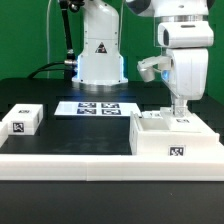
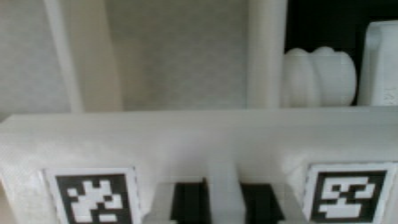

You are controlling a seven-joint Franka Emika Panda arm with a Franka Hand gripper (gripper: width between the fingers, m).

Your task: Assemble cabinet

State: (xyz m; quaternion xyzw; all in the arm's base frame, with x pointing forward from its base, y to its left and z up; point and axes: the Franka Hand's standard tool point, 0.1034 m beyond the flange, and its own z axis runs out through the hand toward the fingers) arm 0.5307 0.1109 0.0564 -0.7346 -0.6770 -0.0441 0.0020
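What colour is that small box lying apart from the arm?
The small box is white with a black-and-white tag; best seen in the exterior view.

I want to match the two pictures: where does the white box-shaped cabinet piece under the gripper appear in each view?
Exterior view: the white box-shaped cabinet piece is low at the exterior view's right, beneath the gripper.
Wrist view: the piece fills the foreground, two black-and-white tags on it.
Shared landmark: the gripper, right at the piece.

We see the marker board lying flat on the black table, a green backdrop behind, and a white ledge along the table's near edge.
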